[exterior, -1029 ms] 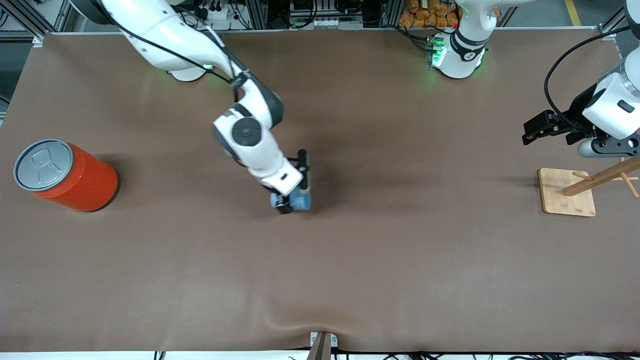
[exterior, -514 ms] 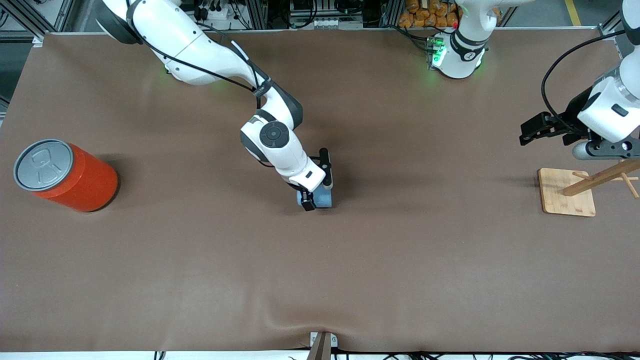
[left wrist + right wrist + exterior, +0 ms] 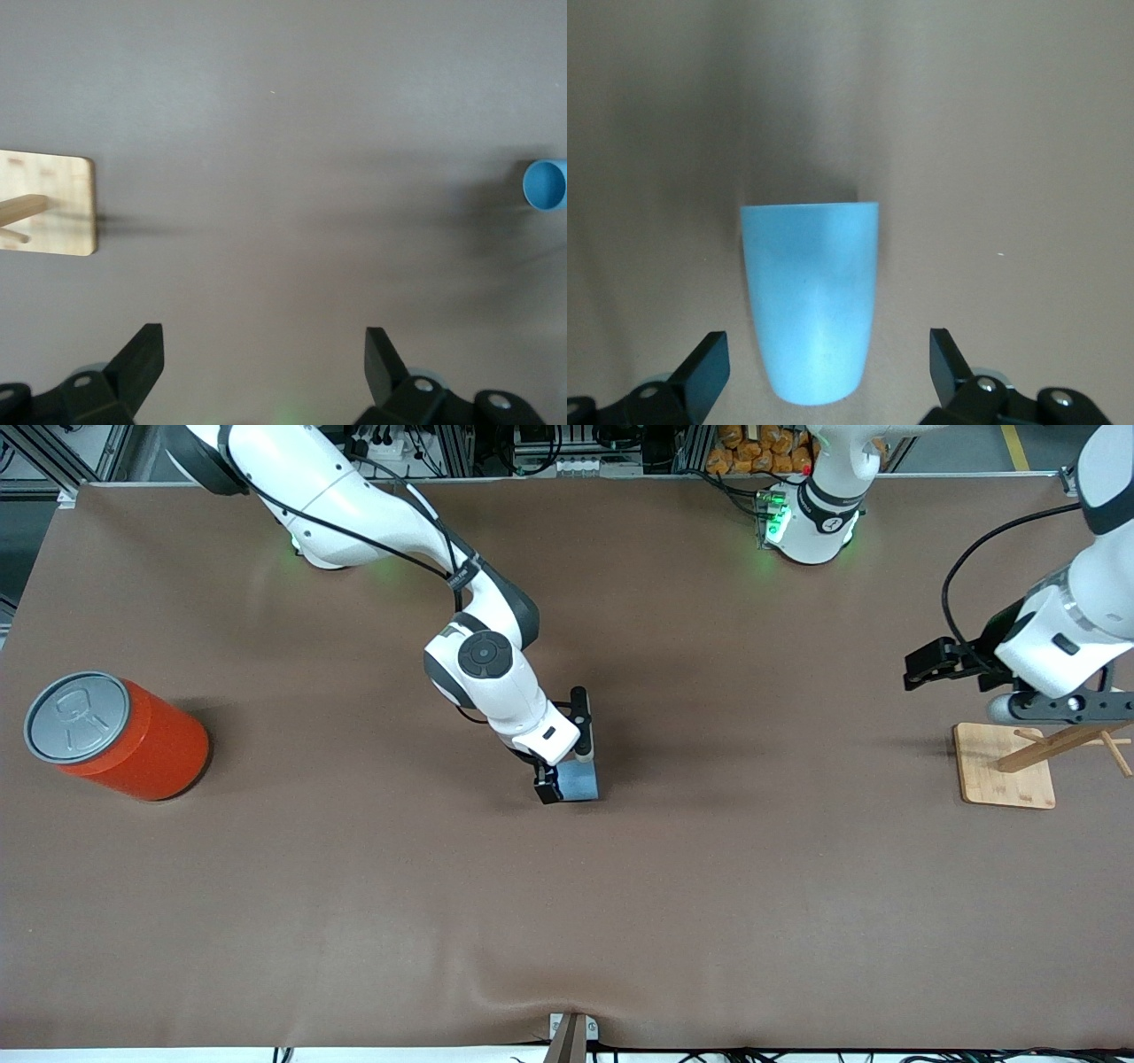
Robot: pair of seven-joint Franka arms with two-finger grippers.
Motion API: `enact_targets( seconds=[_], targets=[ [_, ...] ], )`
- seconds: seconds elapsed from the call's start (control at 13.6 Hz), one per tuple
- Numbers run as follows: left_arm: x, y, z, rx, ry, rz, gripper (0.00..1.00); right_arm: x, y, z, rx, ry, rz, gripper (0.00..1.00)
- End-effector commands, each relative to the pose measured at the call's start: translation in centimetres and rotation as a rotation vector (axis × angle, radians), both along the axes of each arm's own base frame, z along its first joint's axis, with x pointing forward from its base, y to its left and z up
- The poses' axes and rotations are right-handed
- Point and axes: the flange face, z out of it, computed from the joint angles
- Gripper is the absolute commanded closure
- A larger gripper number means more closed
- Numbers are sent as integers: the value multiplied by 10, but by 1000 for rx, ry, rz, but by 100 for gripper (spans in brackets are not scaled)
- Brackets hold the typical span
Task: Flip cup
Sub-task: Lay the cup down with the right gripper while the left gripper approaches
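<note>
Toward the right arm's end of the tabletop (image 3: 266,886) you see an orange can (image 3: 133,740) with a grey pull-tab lid, standing close to that end's edge.

Around the middle of the tabletop you have the right gripper (image 3: 567,775) low over the cup (image 3: 580,782). Its jaws stand wide, one finger (image 3: 700,372) on each side of the cup and clear of its wall; they hold nothing. The cup (image 3: 811,301) is light blue and tapered; in the right wrist view you see its side, wide rim away from the camera and narrow base toward it. In the left wrist view its round opening (image 3: 545,184) faces the camera.

Toward the left arm's end, you find a wooden stand (image 3: 1005,766) with a flat square base and slanted pegs near that end's edge. The left gripper (image 3: 921,666) hangs in the air over bare tabletop just beside that stand, and the arm is moving down and inward. Its jaws are spread wide and empty, as the left wrist view shows.
</note>
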Motion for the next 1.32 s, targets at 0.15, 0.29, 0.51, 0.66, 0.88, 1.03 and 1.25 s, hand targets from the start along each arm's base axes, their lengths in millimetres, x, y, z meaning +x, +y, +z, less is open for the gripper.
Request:
enact_targets(
  seconds=[0.15, 0.29, 0.51, 0.66, 0.88, 1.03, 1.25],
  targets=[
    [22, -28, -52, -222, 127, 10, 0, 16, -14, 57, -60, 80, -102, 0],
    [35, -38, -86, -331, 187, 35, 0, 39, -50, 87, -102, 107, -162, 0],
    [55, -50, -140, -484, 235, 51, 0, 62, -105, 135, -111, 121, -268, 0],
    [64, -60, -173, -564, 266, 76, 0, 68, -146, 161, -146, 162, -393, 0],
    [74, -95, -224, -702, 291, 95, 0, 71, -205, 215, -157, 165, -624, 0],
    [75, -121, -267, -796, 313, 107, 0, 62, -248, 247, -193, 202, -788, 0],
    [76, -146, -294, -873, 318, 168, 0, 52, -311, 281, -231, 250, -977, 0]
  ],
)
